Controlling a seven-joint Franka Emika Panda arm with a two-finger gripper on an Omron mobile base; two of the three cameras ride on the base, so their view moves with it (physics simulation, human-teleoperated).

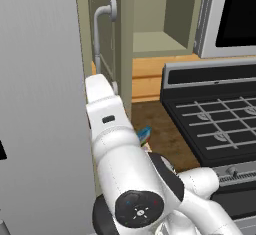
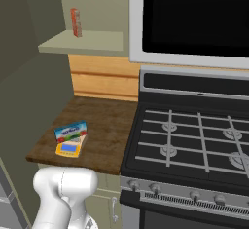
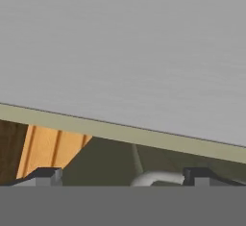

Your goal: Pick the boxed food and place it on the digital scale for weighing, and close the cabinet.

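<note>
The cabinet (image 1: 122, 39) stood open, its door (image 1: 102, 34) swung outward with the curved grey bar handle (image 1: 100, 39) facing the room. Inside, the shelf (image 2: 82, 42) carried one small upright red box (image 2: 76, 22) near its back left corner. On the wooden table (image 2: 104, 125) left of the stove (image 2: 194, 140), the boxed food (image 2: 71, 131) stood on its long edge on the digital scale (image 2: 69, 148), covering the rear of it; the scale's yellow front and blue screen remained exposed. In the hand view, the claw (image 3: 122, 176) was spread wide with nothing between its tips (image 3: 45, 176), close beneath a large grey panel (image 3: 120, 52), and the bar handle (image 3: 153, 178) showed between the tips.
</note>
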